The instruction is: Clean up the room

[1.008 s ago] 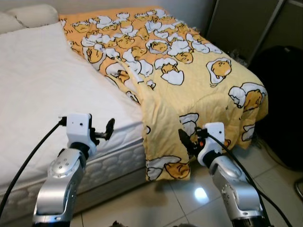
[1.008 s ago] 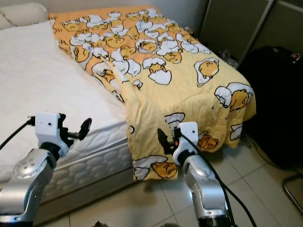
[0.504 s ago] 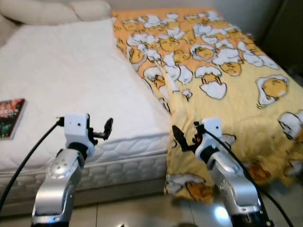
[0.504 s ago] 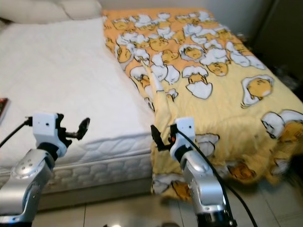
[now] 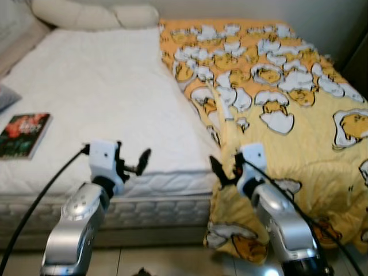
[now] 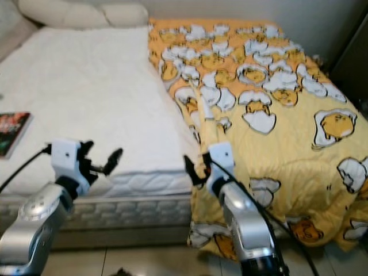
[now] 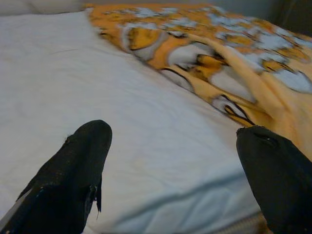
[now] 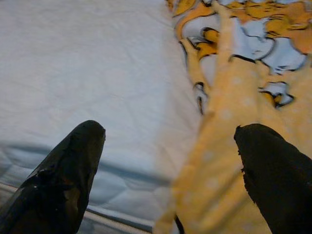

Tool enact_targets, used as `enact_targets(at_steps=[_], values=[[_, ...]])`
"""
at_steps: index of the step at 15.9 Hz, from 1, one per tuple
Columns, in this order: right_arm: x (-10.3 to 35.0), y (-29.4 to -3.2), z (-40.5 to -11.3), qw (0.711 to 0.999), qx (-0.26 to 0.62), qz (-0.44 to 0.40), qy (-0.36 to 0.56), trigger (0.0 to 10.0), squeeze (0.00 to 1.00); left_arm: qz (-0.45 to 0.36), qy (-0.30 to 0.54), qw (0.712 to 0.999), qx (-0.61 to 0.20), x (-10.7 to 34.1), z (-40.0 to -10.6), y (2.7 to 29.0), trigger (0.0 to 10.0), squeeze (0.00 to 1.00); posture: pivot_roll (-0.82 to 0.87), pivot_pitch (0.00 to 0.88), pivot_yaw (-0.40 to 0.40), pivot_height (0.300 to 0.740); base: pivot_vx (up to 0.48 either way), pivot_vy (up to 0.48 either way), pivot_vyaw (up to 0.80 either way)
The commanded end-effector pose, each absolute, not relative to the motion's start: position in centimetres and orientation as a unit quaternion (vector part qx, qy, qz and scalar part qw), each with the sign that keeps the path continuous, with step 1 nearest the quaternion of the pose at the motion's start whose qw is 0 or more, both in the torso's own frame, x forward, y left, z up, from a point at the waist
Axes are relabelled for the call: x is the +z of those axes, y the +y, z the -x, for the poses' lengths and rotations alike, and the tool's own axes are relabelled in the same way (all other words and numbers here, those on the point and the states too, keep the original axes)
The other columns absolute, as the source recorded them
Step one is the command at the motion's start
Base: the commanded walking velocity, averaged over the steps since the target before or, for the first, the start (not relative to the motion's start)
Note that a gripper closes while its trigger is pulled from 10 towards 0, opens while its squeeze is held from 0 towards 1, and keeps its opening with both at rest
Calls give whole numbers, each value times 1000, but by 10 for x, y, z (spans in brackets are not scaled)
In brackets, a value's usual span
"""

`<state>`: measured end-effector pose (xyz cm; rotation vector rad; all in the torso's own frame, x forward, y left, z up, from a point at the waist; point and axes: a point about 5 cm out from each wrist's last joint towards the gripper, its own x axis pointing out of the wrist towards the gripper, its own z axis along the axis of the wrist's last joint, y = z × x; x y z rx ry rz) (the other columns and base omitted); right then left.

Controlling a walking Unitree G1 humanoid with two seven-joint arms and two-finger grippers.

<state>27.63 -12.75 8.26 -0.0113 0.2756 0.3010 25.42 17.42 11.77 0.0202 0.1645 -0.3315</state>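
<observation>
Since half a second ago the camera has swung further toward the robot's left, so the book with a dark red and green cover (image 5: 23, 135) now lies fully in view on the white quilted mattress (image 5: 109, 109), and more of the cream pillows (image 5: 95, 14) shows at the head of the bed. Both arms keep their raised pose before the bed's near edge.

Folded back over the right half of the bed, the yellow blanket printed with egg-yolk cartoon figures (image 5: 276, 103) runs its long inner edge down the middle of the mattress and spills over the foot toward the pale tiled floor (image 6: 144, 259). Bare sheet lies open between that edge and the book, which sits near the left side.

Fingers spread wide, the left gripper (image 7: 175, 165) hovers over bare mattress close to the near edge, apart from the blanket. Equally wide, the right gripper (image 8: 170, 170) straddles the blanket's folded edge where it drops over the mattress corner; whether it touches the cloth cannot be told.

On the right the frame cuts the blanket off, and a grey shape at the far left edge is too clipped to identify.
</observation>
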Motion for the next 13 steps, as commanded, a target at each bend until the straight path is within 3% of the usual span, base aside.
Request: enact_targets(at_steps=[1, 2, 5, 6, 8, 9, 10, 11, 12, 13], values=[[83, -129, -281, 981, 130, 10, 142, 10000, 1000, -14, 84, 978, -189, 119, -253, 171, 10000, 1000, -121, 0, 14, 740, 0, 0, 0], [74, -124, -289, 982, 106, 10, 155, 10000, 0, -34, 101, 971, -215, 115, -254, 172, 10000, 1000, -122, 0, 22, 740, 0, 0, 0], [55, -120, -307, 977, 62, 26, 202, 10000, 0, -59, 117, 956, -262, 113, -258, 171, 10000, 988, -116, 0, 31, 740, 0, 0, 0], [50, -116, -320, 973, 63, 26, 221, 10000, 0, -65, 123, 946, -293, 114, -259, 168, 10000, 616, -104, 1, 31, 740, 0, 0, 0], [47, -115, -326, 970, 58, 32, 234, 10000, 0, -67, 126, 940, -311, 115, -260, 166, 10000, 616, -101, 4, 29, 740, 0, 0, 0], [50, -113, -337, 967, 59, 48, 242, 10000, 0, -84, 132, 928, -337, 117, -258, 164, 10000, 102, -46, 71, 7, 740, 0, 0, 0], [54, -112, -344, 966, 65, 62, 243, 6745, 0, -94, 136, 923, -347, 118, -255, 164, 10000, 86, -32, 93, 0, 740, 0, 0, 0], [55, -111, -346, 966, 66, 69, 242, 6745, 0, -95, 137, 922, -349, 118, -255, 165, 10000, 86, -30, 98, -3, 740, 0, 0, 0], [58, -110, -351, 963, 73, 91, 242, 0, 0, -96, 144, 921, -350, 117, -250, 168, 10000, 86, -22, 114, -11, 740, 0, 0, 0], [59, -110, -352, 963, 75, 97, 240, 0, 0, -96, 146, 920, -350, 117, -248, 169, 10000, 90, -17, 125, -18, 740, 0, 0, 0]])
